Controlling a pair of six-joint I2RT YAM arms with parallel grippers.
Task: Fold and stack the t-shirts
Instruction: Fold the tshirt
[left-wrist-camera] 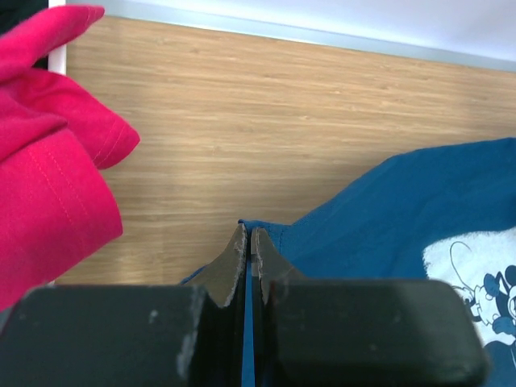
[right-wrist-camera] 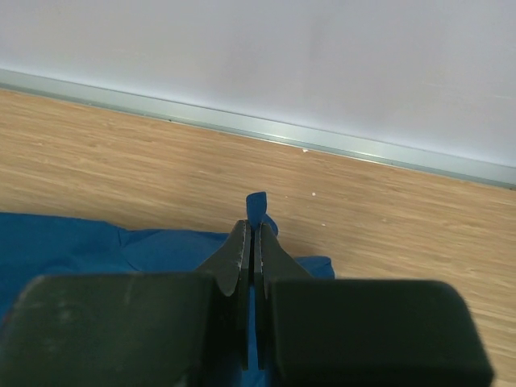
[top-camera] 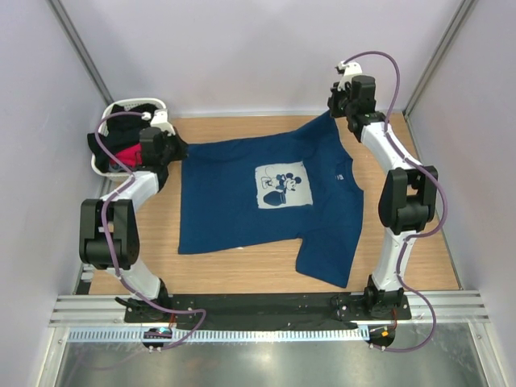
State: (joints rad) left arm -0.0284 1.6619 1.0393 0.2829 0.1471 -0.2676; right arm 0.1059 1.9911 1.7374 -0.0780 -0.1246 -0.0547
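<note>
navy t-shirt [top-camera: 234, 205] lies flat on the tabletop [top-camera: 234, 270] between the left end effector [left-wrist-camera: 247, 235], clamped on its hem corner, and the right end effector [right-wrist-camera: 252, 230], clamped on a sleeve tip. spreading looks done; next, both should carry that edge over for the first fold.

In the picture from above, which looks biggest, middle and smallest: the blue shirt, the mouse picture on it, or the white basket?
1. The blue shirt, by far.
2. The white basket, partly hidden by the left arm.
3. The mouse picture, clearly smaller than the basket.
</note>
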